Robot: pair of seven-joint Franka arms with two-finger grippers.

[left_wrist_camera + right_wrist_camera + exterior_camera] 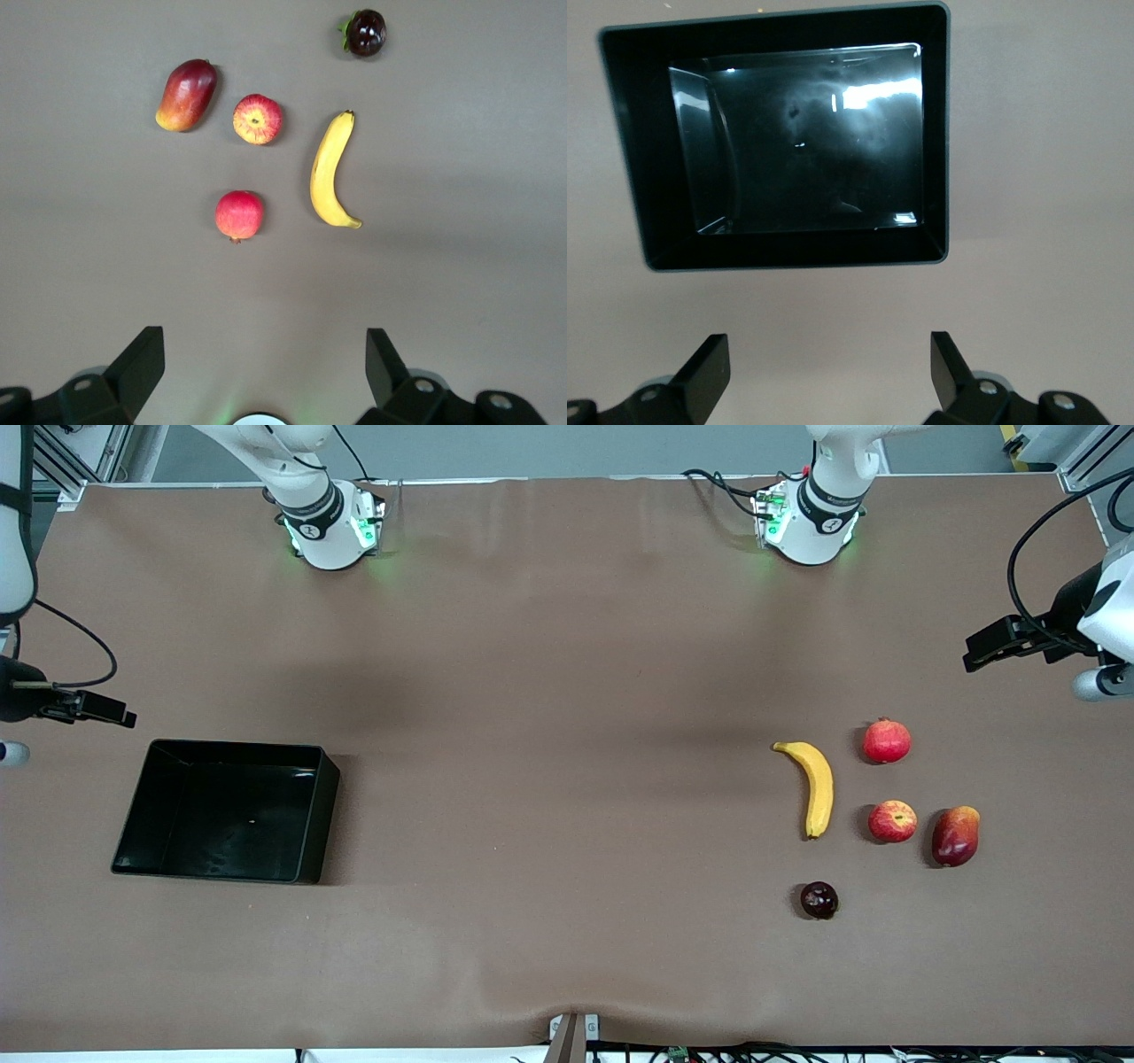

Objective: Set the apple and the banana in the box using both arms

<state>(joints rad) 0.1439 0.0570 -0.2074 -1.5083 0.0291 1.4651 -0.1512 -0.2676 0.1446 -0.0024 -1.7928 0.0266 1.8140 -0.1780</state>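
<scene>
Front view shows the brown tabletop (549, 779) carrying everything: one box (133, 815), glossy black and with nothing in it, at the right arm's end, and five fruits grouped well apart from it at the left arm's end.

Both arms are raised at the table's ends. The right hand (828, 376) hangs just beside the box, fingers spread wide and holding nothing. The left hand (266, 372) hovers near the fruit group, also spread wide and holding nothing.

One banana (817, 786) lies lengthwise toward the front camera. One apple (892, 821), red with yellowish patches, sits just beside it toward the left arm's end, not touching. One mango-like red-yellow fruit (955, 836) lies next to the apple, one round red crowned fruit (887, 741) lies farther from the front camera, and one small dark fruit (819, 900) lies nearer.

My judgement is that nothing has been picked yet, so the first grasp is the step in hand, and it likely falls to the right arm, at the box's edge. To pick a fruit well, descend straight over the chosen fruit. For the banana, close across its narrow middle, fingers square to its length. For the apple, centre on it and keep the fingers out of the gap toward the mango-like fruit. Since the box is out at the right arm's end, a handover or a long carry seems likely.
</scene>
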